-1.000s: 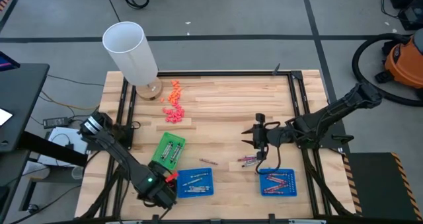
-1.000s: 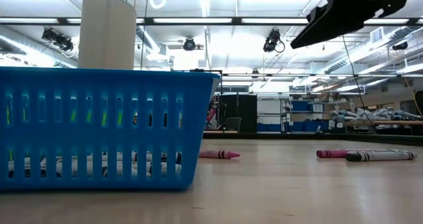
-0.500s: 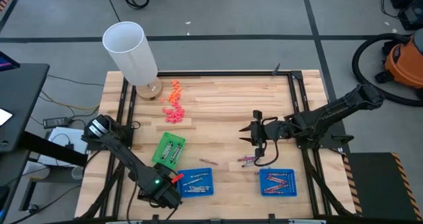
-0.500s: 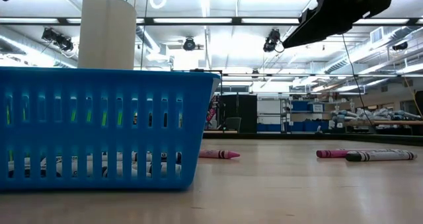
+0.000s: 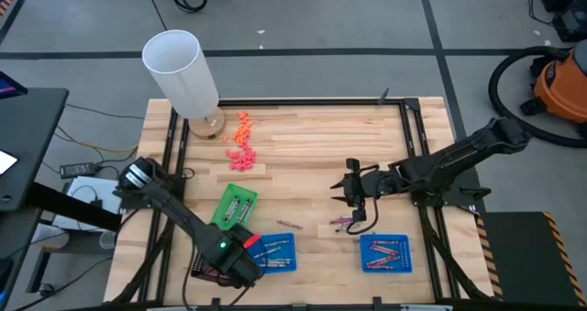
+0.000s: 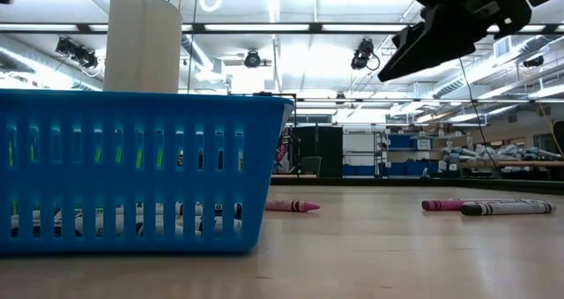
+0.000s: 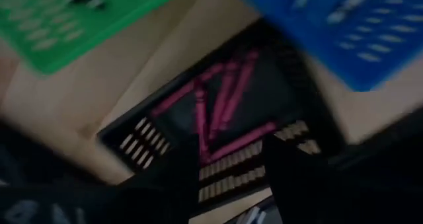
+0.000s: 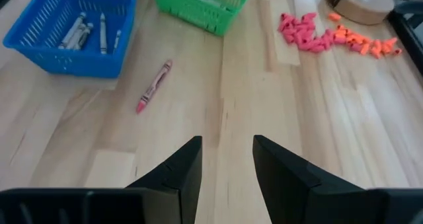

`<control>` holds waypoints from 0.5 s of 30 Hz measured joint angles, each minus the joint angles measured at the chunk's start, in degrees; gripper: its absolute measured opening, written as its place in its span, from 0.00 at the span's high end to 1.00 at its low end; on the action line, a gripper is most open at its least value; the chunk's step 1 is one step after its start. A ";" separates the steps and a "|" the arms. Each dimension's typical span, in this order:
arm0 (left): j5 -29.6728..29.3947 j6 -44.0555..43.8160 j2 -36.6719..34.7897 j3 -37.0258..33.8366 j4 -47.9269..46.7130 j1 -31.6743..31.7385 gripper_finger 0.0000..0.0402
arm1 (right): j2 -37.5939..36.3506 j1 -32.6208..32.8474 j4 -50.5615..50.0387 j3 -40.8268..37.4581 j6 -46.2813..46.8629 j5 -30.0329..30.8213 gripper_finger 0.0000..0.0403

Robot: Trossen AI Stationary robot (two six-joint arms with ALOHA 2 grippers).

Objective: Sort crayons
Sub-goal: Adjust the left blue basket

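The left end effector (image 7: 228, 174) has swung along the front edge of the surface (image 5: 312, 137) and now hangs over a black tray (image 7: 132, 141). Its fingers, clenched a second ago, have spread and look released with nothing between them, though that view is smeared by motion. My reading is that a pink crayon has just been dropped, so one more stick is sorted. The tray holds several pink crayons (image 7: 225, 95) lying crossed over each other.

Just beside it stands a blue basket (image 5: 275, 267) with grey crayons (image 5: 273, 250) inside. A second blue basket (image 5: 404, 256), well apart toward the right arm, holds red crayons (image 5: 383, 253).

Behind the baskets, unsorted sticks lie on bare wood: a lone pink crayon (image 5: 286, 224) and a small cluster (image 5: 344, 222) of pink and dark ones. The task is therefore not finished.

A green basket (image 5: 223, 215) sits farther back with a few pale sticks in it; their colour I cannot tell.

The right end effector (image 8: 226, 151) has sunk slightly and hovers above the surface, fingers apart and empty.

Farthest off are orange and pink bits (image 5: 240, 146) and a white tube (image 5: 183, 72).
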 joint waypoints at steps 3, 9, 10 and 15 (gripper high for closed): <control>-0.57 6.20 0.00 1.91 3.10 0.67 0.57 | 1.01 0.00 0.01 0.00 -0.87 -2.12 0.64; -9.31 16.19 -0.02 6.44 4.22 2.10 0.59 | 3.88 0.20 0.21 0.00 -1.93 -10.76 0.64; -11.08 17.14 -0.02 7.16 3.76 2.32 0.59 | 4.51 0.33 0.18 0.00 -1.97 -12.01 0.64; -22.58 24.60 -0.03 11.14 4.92 3.23 0.60 | 9.60 2.24 2.18 0.00 -2.55 -15.13 0.64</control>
